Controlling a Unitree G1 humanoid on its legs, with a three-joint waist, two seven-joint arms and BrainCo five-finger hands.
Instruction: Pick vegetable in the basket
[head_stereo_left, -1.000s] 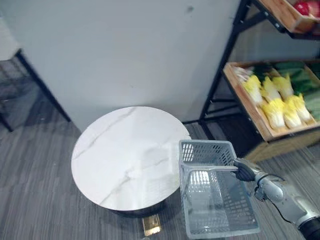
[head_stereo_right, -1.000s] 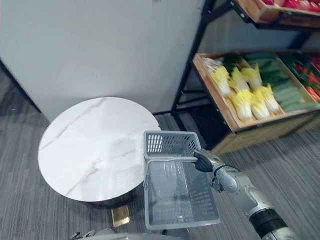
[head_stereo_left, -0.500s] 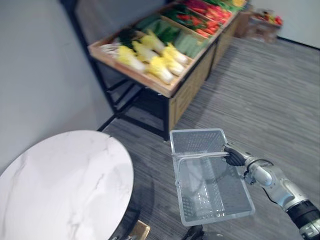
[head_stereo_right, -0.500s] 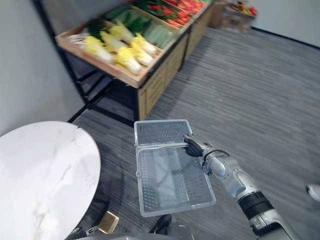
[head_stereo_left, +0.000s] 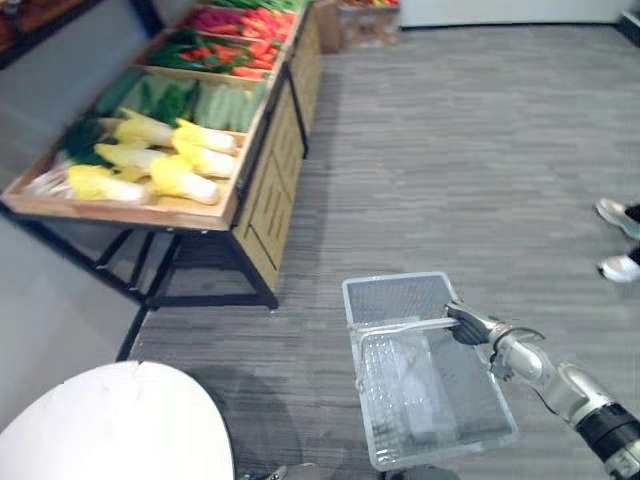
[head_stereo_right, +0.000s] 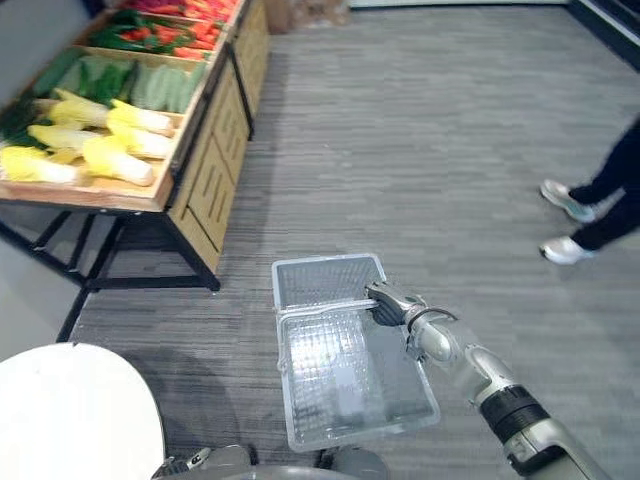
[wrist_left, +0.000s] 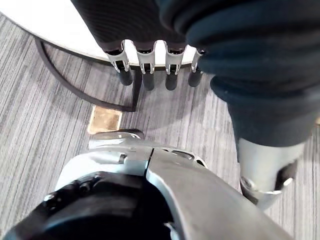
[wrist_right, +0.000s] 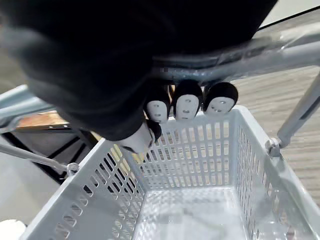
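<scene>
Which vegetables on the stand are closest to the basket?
The yellow cabbages, at the stand's end nearest the basket; green vegetables and red ones lie farther back.

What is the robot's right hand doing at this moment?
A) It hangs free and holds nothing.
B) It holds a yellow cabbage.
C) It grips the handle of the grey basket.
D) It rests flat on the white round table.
C: the right hand has its fingers curled round the handle of the grey basket, and the right wrist view shows the same grip from close.
</scene>
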